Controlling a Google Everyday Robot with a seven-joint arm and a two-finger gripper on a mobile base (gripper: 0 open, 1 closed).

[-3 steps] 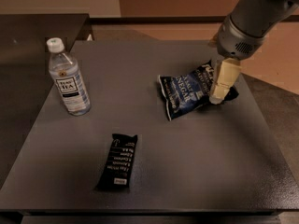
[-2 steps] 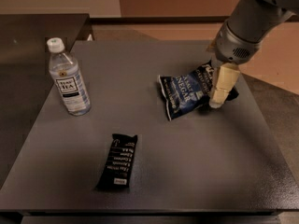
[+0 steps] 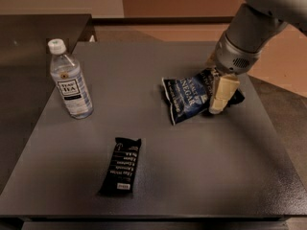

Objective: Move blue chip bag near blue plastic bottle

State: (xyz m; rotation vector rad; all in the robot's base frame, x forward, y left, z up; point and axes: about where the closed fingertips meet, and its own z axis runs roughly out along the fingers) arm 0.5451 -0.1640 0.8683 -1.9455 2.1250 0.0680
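Observation:
The blue chip bag (image 3: 189, 97), dark navy with white lettering, lies crumpled on the grey table (image 3: 158, 176), right of centre. My gripper (image 3: 219, 99) is down at the bag's right end, over its far edge and hiding part of it. The blue plastic bottle (image 3: 70, 80), clear with a white cap and a white-and-dark label, stands upright at the table's left side, well apart from the bag.
A narrow black bar wrapper (image 3: 121, 165) with white text lies near the table's front, left of centre. A dark counter (image 3: 29, 37) adjoins the table at the back left. The table's right edge drops to the floor beside my arm (image 3: 249, 37).
My gripper has come down slightly and toward the left onto the bag's right end. The bag, bottle and wrapper have stayed in place.

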